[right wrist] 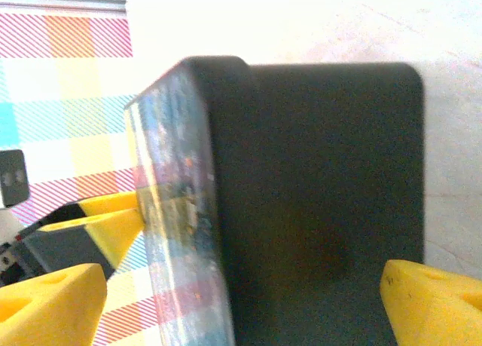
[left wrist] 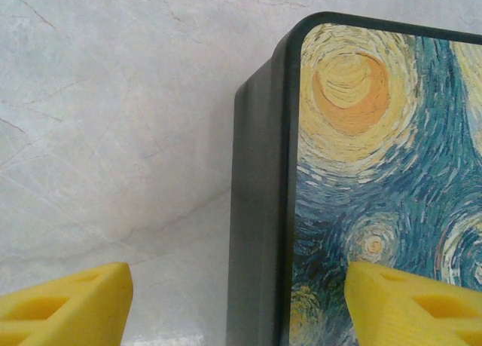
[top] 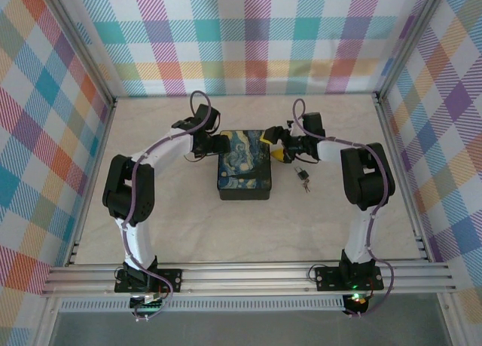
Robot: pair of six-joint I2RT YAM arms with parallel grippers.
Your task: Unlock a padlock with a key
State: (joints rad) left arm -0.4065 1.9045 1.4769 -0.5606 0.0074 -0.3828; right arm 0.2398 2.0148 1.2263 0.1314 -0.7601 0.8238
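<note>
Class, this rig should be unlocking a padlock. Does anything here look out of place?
Yes. Both the left pincer and right pincer hang open at the far corners of the picture-lidded box, while the tiny padlock lies alone on the table to the box's right.

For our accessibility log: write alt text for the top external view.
The left arm and right arm reach inward to opposite sides of a Starry Night box on the table. The padlock and key lie untouched right of it.
</note>
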